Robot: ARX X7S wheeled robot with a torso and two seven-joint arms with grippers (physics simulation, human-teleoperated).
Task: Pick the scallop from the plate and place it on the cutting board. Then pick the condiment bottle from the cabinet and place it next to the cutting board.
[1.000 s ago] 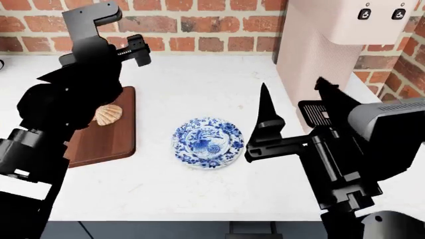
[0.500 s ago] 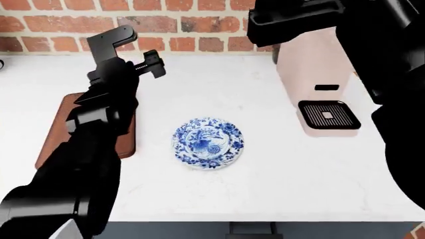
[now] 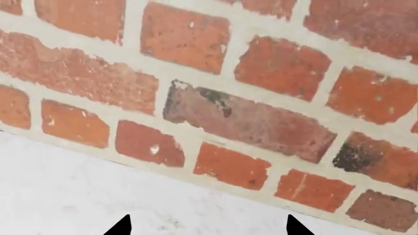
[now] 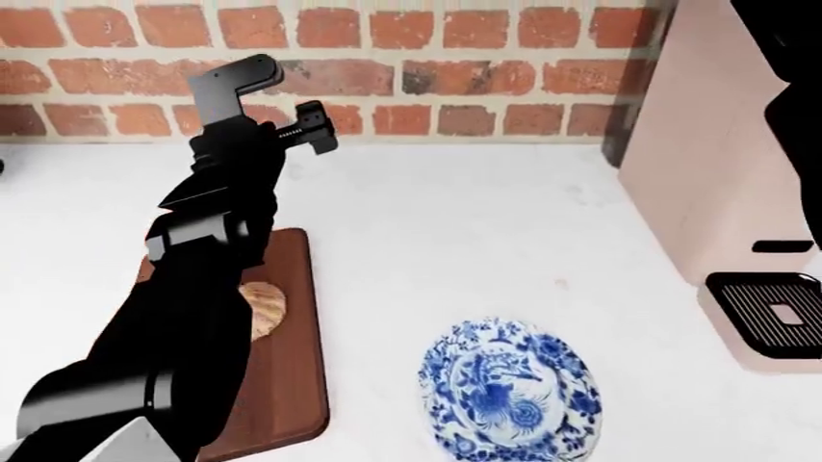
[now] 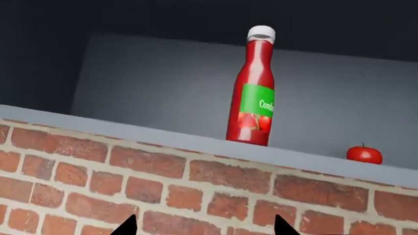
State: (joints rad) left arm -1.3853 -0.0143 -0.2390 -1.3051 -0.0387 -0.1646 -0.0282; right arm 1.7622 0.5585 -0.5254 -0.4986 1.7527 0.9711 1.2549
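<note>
Brick wall (image 4: 424,77) backs a white counter (image 4: 463,221), and one of each task thing shows. One board (image 4: 285,385) lies at the near left with one scallop (image 4: 264,306) on it. One plate (image 4: 511,390), bare, sits on the counter to the right of the board and apart from it. One pink machine (image 4: 719,192) stands at the far right.

My left arm reaches across the board toward the wall; my left gripper (image 4: 276,101) hangs over the far counter, well beyond the scallop. Its two fingertips (image 3: 121,226) stand spread with nothing between them, pointed at the seam where counter meets brick.

My right gripper (image 5: 204,226) is raised out of the head view and faces a dark cabinet (image 5: 163,93) above the brick. One bottle (image 5: 253,88) stands upright there on the shelf, straight ahead of the gripper and above it, not touched. One tomato (image 5: 363,154) sits on the same shelf, to the bottle's side and apart from it. The right tips are spread too, holding nothing.
</note>
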